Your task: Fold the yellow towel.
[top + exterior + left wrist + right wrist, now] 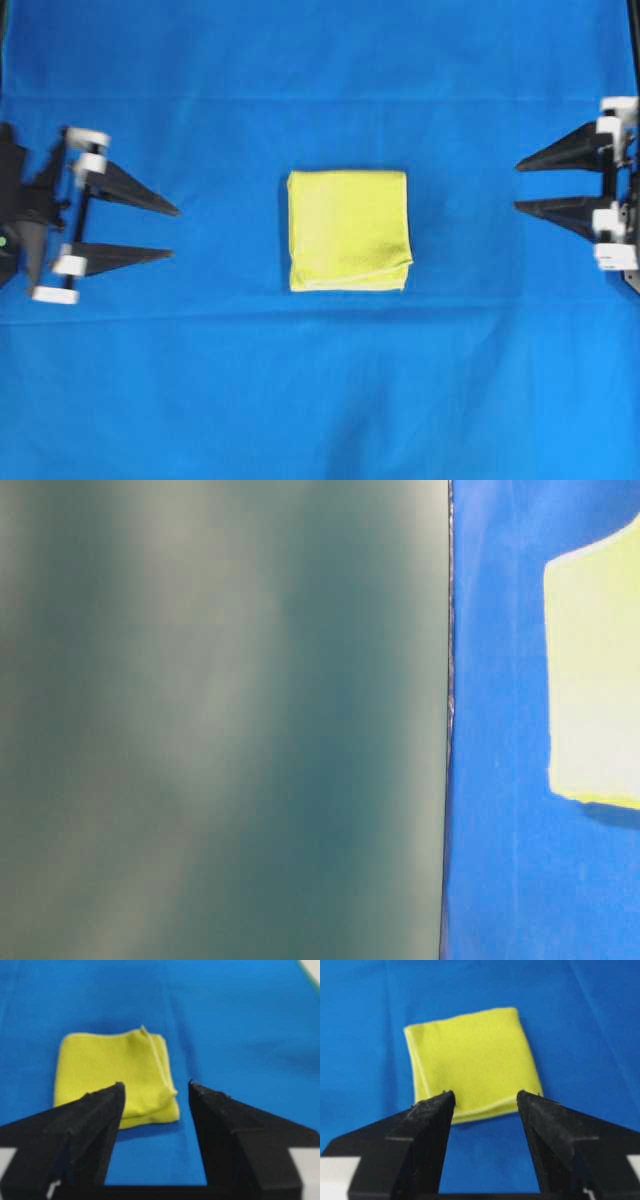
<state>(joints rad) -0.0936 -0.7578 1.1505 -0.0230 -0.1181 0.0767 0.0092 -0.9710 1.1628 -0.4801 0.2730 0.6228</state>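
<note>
The yellow towel (348,231) lies folded into a small thick square at the middle of the blue cloth, its layered edges showing along the near side. It also shows in the left wrist view (117,1072), the right wrist view (472,1062) and the table-level view (595,680). My left gripper (176,234) is moving above the table at the left, open, well apart from the towel, with nothing between its fingers. My right gripper (517,186) is moving above the table at the far right, open and empty, also clear of the towel. Both point toward the towel.
A large blue cloth (320,390) covers the whole table. In the table-level view a blurred grey-green surface (220,720) fills the left two thirds and blocks most of the scene.
</note>
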